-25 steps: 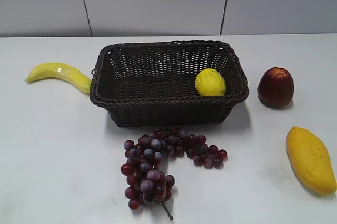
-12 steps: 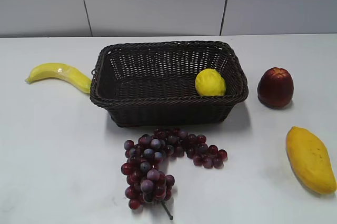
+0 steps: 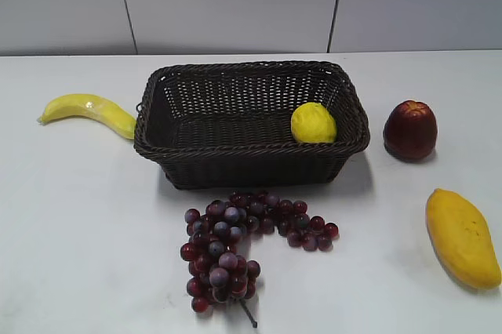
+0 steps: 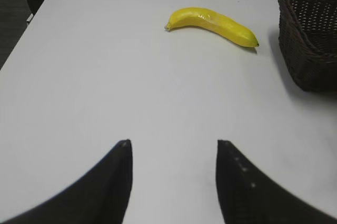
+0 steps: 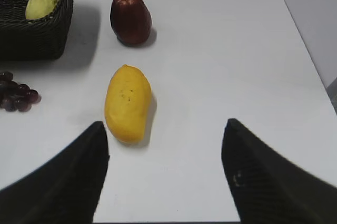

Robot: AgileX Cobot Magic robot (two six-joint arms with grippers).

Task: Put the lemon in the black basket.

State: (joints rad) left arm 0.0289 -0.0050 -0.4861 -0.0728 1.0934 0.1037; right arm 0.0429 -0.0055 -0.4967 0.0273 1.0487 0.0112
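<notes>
Yellow-green lemon (image 3: 314,123) inside black basket (image 3: 251,161) at its right end, apparently against the wall, left claw (image 4: 174,153) and right claw (image 5: 164,137) spread, empty, above white counter (image 3: 86,216)

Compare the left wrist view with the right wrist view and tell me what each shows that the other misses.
Only the left wrist view shows the banana and the open left gripper. Only the right wrist view shows the lemon inside the basket, the dark red fruit, the mango, a few grapes and the open right gripper. Both show the black basket and the white table.
</notes>
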